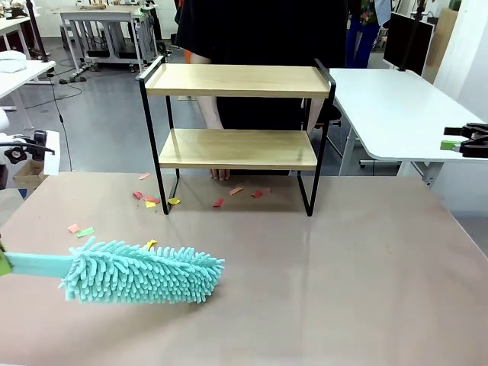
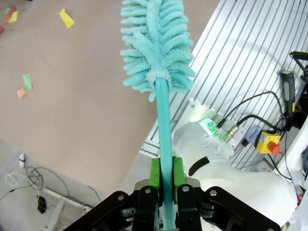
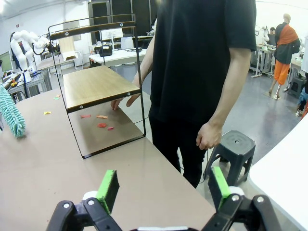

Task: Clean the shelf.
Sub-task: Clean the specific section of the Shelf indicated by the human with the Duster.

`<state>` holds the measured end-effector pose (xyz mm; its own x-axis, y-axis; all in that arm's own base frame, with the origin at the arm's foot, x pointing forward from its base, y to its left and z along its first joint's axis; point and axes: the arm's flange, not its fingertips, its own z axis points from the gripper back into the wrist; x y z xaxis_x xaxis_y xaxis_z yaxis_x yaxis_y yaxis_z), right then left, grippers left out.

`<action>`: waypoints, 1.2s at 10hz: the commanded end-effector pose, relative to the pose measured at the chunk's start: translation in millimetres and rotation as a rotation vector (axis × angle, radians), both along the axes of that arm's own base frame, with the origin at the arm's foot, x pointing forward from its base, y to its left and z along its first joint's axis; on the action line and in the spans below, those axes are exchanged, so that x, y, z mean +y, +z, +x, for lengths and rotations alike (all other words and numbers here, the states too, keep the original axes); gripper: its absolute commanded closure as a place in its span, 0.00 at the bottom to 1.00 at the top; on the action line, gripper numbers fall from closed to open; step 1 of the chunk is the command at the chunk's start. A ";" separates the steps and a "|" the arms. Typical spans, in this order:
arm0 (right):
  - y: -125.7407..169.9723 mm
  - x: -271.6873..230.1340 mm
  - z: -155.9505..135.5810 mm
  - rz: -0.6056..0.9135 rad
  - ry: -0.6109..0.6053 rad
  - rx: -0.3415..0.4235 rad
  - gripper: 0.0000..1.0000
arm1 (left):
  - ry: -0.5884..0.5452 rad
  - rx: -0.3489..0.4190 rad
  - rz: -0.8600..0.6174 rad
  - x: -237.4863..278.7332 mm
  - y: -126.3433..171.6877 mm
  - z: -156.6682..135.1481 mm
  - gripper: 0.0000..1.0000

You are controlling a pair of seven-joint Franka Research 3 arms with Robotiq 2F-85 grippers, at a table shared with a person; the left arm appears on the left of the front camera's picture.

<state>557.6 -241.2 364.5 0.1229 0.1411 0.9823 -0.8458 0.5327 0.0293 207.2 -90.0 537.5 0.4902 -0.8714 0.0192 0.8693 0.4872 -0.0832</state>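
Two-tier shelf stands at far middle of bench, directly in front of person, well apart from both sets of fingers. Near-left: left fingers clenched on flat teal handle of duster; fluffy chenille head low over bench, contact unclear. Off to right: right fingers spread wide, nothing between. Shelf build: thin black metal frame, two light rectangular wood boards. Coloured paper scraps on bench around shelf's legs
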 end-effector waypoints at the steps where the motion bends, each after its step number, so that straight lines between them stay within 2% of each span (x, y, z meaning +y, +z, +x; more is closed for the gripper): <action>1: 3.0 1.7 0.5 -0.001 0.001 -0.005 0.00 | -0.004 0.000 -0.087 -8.9 -5.9 6.5 0.87; 2: 3.0 1.7 0.5 -0.001 0.001 -0.005 0.00 | 0.001 0.009 -0.171 -18.6 -9.4 18.6 0.87; 4: 3.0 1.7 0.5 -0.001 0.001 -0.005 0.00 | 0.073 0.009 -0.285 -43.9 -18.6 19.4 0.87; 6: 3.0 1.7 0.5 -0.001 0.001 -0.005 0.00 | 0.223 -0.024 -0.350 -79.6 -19.8 19.1 0.87; 7: 3.0 1.7 0.5 -0.001 0.001 -0.005 0.00 | 0.306 -0.077 -0.345 -103.7 -20.5 16.8 0.87; 9: 3.0 1.7 0.5 -0.001 0.001 -0.005 0.00 | 0.408 -0.079 -0.373 -144.5 -26.7 10.9 0.87; 11: 3.0 1.7 0.5 -0.001 0.001 -0.005 0.00 | 0.524 -0.151 -0.290 -176.9 -40.5 18.3 0.87; 12: 3.0 1.7 0.5 -0.001 0.001 -0.005 0.00 | 0.554 -0.159 -0.291 -188.2 -48.2 20.8 0.87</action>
